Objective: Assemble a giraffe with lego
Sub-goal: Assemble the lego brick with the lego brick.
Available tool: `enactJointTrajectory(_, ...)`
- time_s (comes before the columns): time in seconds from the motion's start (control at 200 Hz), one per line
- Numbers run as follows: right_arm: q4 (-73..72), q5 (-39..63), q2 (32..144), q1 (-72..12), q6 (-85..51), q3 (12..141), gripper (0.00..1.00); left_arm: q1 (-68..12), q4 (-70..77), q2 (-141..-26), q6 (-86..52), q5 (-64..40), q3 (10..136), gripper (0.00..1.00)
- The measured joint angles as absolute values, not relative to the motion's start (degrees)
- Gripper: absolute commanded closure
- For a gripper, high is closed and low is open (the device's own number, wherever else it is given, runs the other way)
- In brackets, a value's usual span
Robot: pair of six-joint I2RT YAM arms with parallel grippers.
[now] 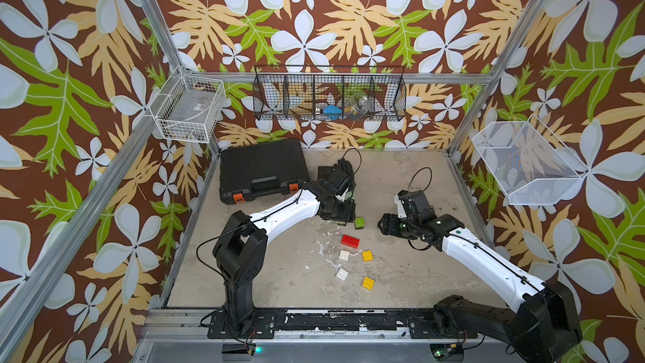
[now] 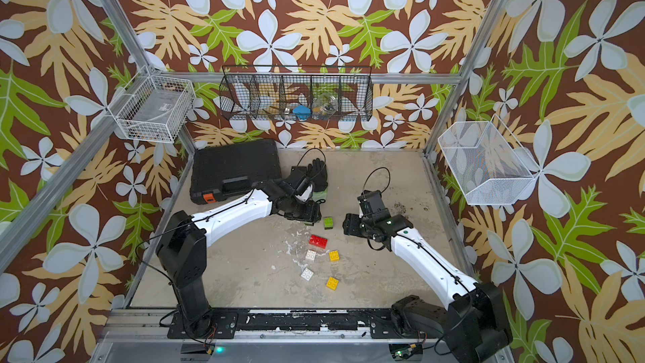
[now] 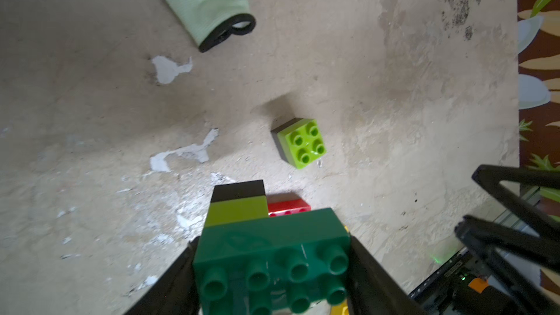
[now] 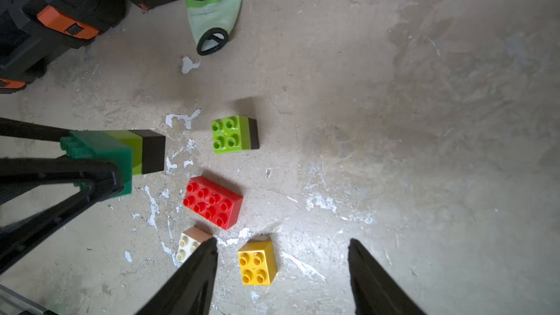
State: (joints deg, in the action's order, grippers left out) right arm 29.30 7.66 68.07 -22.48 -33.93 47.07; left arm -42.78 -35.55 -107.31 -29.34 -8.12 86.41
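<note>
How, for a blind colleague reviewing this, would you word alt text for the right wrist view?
The left gripper grips a partial giraffe: dark green over lime and black. The open right gripper hovers over a loose red brick, yellow brick, white brick and lime-on-black pair.

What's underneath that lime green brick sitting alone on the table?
A black brick is joined beneath the lime green brick; whatever lies under that is covered.

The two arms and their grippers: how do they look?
The left arm and right arm have curved white shells, boxy black joints and thin black looping cables. The left gripper and right gripper have slim black tapering fingers.
</note>
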Motion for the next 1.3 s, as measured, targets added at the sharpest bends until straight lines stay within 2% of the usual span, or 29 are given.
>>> enactJointTrajectory(0.561, 31.0, 10.2, 64.7, -14.6, -26.9, 47.2, 0.3, -45.3, -33.6, -116.0, -37.2, -3.7, 92.7, 0.51)
enactJointTrajectory(1.301, 30.4, 11.1, 65.8, -13.1, -25.5, 47.2, 0.3, -45.3, -37.7, -119.6, -36.9, -0.5, 95.9, 0.52)
